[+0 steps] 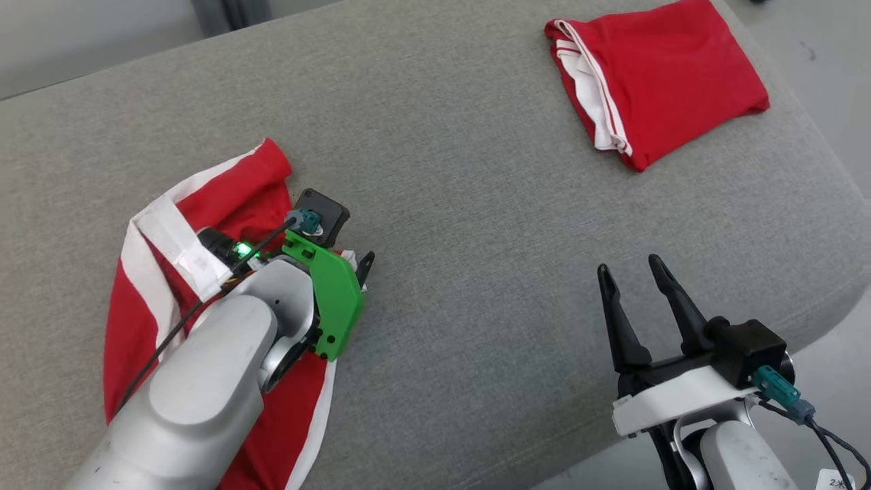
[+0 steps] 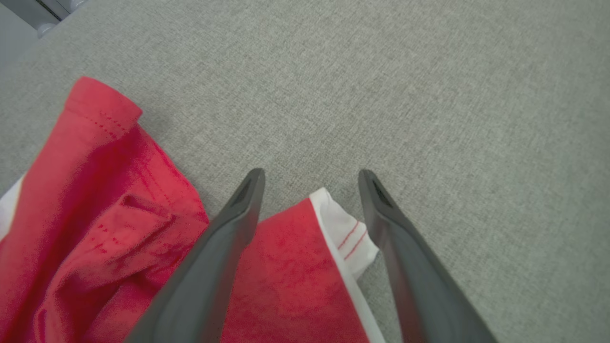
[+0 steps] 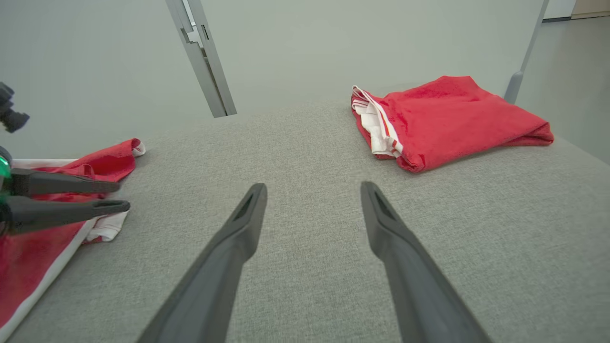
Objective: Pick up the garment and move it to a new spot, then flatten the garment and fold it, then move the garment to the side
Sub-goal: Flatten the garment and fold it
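A crumpled red garment [image 1: 231,197] with white trim lies at the left of the grey padded surface [image 1: 476,170], partly hidden under my left forearm. My left gripper [image 2: 310,176] is open and points down over its right edge. A white-trimmed corner [image 2: 345,228] of the garment [image 2: 95,214] lies between the two fingers, which are spread and not closed on it. In the right wrist view the left gripper [image 3: 121,196] hovers just above that corner of the garment [image 3: 102,164]. My right gripper [image 1: 629,265] is open over bare surface near the front edge, holding nothing, as the right wrist view [image 3: 313,186] also shows.
A second red garment [image 1: 667,82], folded with white trim at its left side, lies at the far right corner [image 3: 452,119]. The padded surface drops off at its rounded right and front edges [image 1: 837,292]. A grey post [image 3: 205,62] stands behind the surface.
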